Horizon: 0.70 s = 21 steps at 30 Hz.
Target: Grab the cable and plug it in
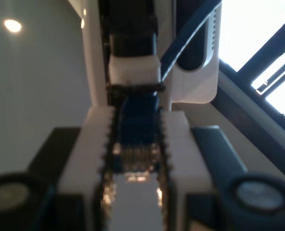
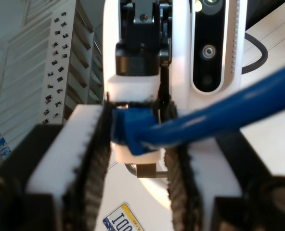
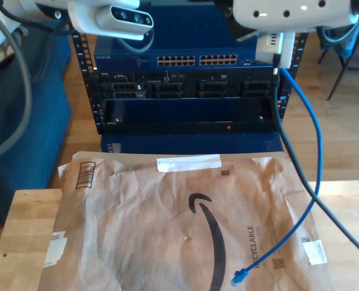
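Our first hand [image 1: 135,161] is closed on the blue plug end of the cable [image 1: 138,122], pinched between its toothed pads. Our second hand [image 2: 135,144] also grips the cable, clamped between its pads. In the exterior view the cable hangs from an arm at the top right, in front of the rack [image 3: 185,91], and trails onto a paper envelope [image 3: 167,230] on the desk [image 3: 22,224], where its free plug [image 3: 239,279] lies.
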Each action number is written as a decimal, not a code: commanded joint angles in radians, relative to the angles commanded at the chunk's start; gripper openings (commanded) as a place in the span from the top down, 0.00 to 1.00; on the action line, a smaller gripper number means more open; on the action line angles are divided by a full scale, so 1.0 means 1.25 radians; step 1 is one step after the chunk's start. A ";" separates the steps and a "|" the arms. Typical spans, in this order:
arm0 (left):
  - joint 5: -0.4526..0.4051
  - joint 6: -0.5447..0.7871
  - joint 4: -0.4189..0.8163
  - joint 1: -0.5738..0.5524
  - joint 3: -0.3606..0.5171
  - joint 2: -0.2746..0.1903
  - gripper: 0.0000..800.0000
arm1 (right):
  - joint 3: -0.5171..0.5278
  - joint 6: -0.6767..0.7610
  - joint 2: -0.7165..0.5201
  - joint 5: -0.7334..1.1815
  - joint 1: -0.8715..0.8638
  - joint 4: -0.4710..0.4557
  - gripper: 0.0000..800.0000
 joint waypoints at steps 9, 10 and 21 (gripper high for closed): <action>0.007 0.001 -0.015 0.000 0.006 0.000 0.38 | 0.001 0.001 0.000 -0.005 0.000 0.015 0.98; 0.006 0.001 -0.015 0.000 0.006 0.000 0.33 | 0.002 0.002 0.000 -0.005 0.000 0.015 0.99; -0.083 -0.002 0.015 0.038 -0.015 -0.020 0.07 | 0.050 0.010 0.015 -0.055 -0.002 0.016 0.99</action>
